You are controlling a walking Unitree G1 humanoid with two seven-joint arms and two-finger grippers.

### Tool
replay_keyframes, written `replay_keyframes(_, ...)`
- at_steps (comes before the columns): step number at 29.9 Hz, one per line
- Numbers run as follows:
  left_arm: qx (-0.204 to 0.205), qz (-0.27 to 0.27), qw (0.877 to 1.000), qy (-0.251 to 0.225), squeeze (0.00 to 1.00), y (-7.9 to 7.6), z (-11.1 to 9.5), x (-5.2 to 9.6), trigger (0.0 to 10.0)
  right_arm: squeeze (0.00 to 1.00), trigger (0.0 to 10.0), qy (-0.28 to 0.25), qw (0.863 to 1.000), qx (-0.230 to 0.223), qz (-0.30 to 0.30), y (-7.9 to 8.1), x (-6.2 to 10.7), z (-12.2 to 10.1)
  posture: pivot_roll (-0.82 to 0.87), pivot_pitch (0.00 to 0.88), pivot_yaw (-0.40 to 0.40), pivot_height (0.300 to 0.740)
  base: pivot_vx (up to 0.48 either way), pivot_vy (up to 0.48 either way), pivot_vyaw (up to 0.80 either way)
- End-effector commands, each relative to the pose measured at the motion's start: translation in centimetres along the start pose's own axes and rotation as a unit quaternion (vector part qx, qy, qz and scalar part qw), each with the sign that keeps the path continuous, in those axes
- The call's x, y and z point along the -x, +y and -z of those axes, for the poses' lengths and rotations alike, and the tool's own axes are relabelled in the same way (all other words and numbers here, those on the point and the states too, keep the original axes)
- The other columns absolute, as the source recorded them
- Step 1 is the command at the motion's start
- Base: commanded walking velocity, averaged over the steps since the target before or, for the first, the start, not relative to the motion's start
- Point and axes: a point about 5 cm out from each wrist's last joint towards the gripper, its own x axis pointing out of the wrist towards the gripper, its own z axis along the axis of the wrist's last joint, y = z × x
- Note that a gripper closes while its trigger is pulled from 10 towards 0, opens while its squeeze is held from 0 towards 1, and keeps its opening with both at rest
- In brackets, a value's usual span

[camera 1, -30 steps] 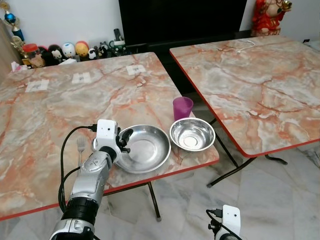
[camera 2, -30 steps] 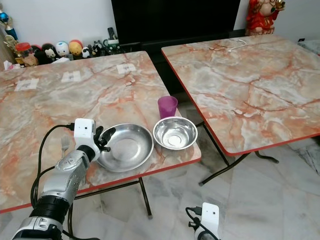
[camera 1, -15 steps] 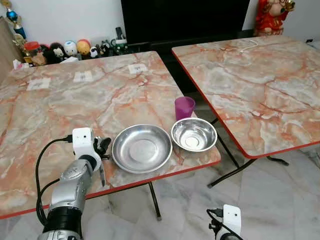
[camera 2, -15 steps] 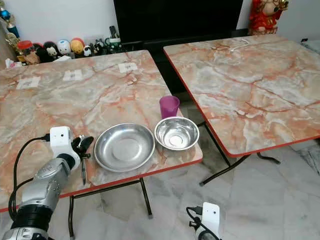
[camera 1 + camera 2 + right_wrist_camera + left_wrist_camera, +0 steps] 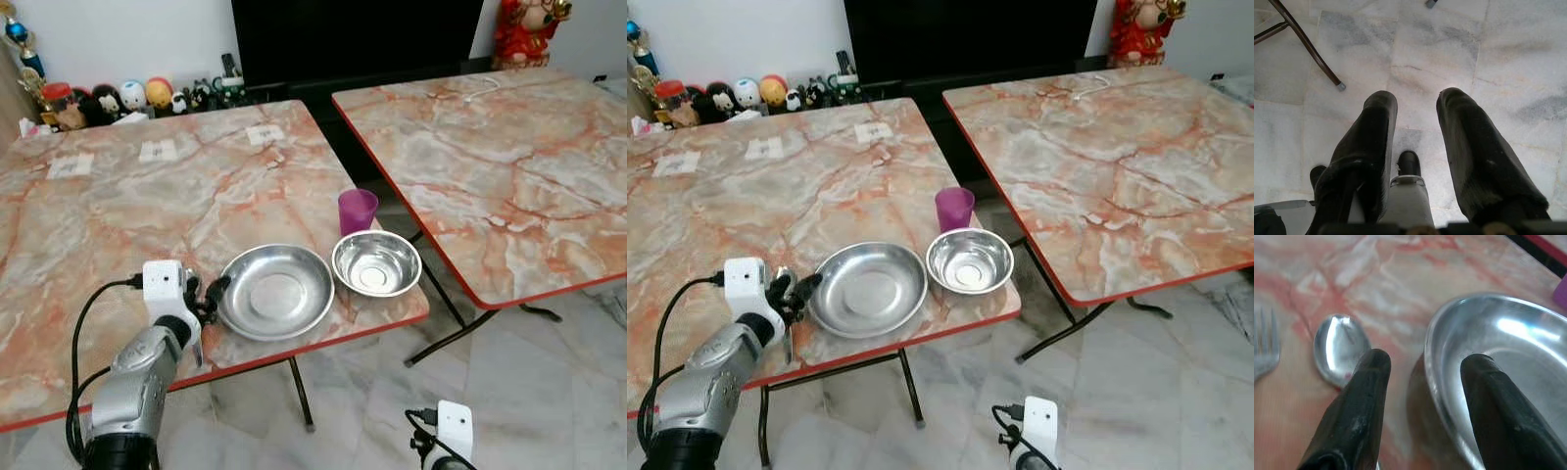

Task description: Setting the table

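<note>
Place setting partly laid on near corner of marble table (image 5: 118, 206): large steel plate (image 5: 277, 290), small steel bowl (image 5: 376, 262), purple cup (image 5: 357, 211) being shown grouped. Left gripper (image 5: 1422, 382), fingers parted and empty, being held astride plate rim. Spoon (image 5: 1341, 348) and fork (image 5: 1266, 340) lying just beside plate; judged nearly complete, only alignment remaining. Right gripper (image 5: 1415, 147) being hung idle over floor, fingers apart.

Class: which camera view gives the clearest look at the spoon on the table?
The left wrist view: the spoon lies bowl-up, close and sharp, beside the steel plate, just past the left tool. In the eye views it lies mostly hidden by that tool.
</note>
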Motion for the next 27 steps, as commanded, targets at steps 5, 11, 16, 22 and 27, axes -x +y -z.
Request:
replay_keyframes(5, 0.009, 0.003, 1.0, 0.013, 0.0, -0.3, 0.1, 0.2, 10.0, 0.0, 10.0, 0.001, 1.0, 0.0, 0.002, 0.1, 0.0, -0.1, -0.02, 0.0, 0.006, 0.74, 0.0, 0.0, 0.0)
replay_keyframes(11, 0.007, 0.011, 1.0, 0.026, 0.0, -0.9, 0.3, 0.2, 10.0, 0.0, 10.0, 0.0, 1.0, 0.0, 0.002, 0.1, 0.0, -0.1, -0.02, 0.0, 0.008, 0.74, 0.0, 0.0, 0.0)
replay_keyframes(16, 0.007, 0.016, 0.999, 0.032, 0.0, -1.2, 0.1, 0.1, 10.0, 0.0, 10.0, 0.0, 1.0, -0.001, 0.001, 0.2, 0.0, -0.2, -0.02, 0.0, 0.011, 0.74, 0.0, 0.0, 0.0)
replay_keyframes(22, -0.009, 0.008, 0.999, 0.043, 0.0, -1.6, 0.0, -0.3, 10.0, 0.0, 10.0, 0.0, 1.0, -0.002, 0.001, 0.3, 0.0, -0.2, -0.02, 0.0, 0.013, 0.74, 0.0, 0.0, 0.0)
replay_keyframes(27, -0.005, 0.006, 0.999, 0.045, 0.0, -1.8, 0.0, -0.3, 10.0, 0.0, 10.0, 0.0, 1.0, -0.002, 0.0, 0.3, 0.0, -0.2, -0.02, 0.0, 0.013, 0.74, 0.0, 0.0, 0.0)
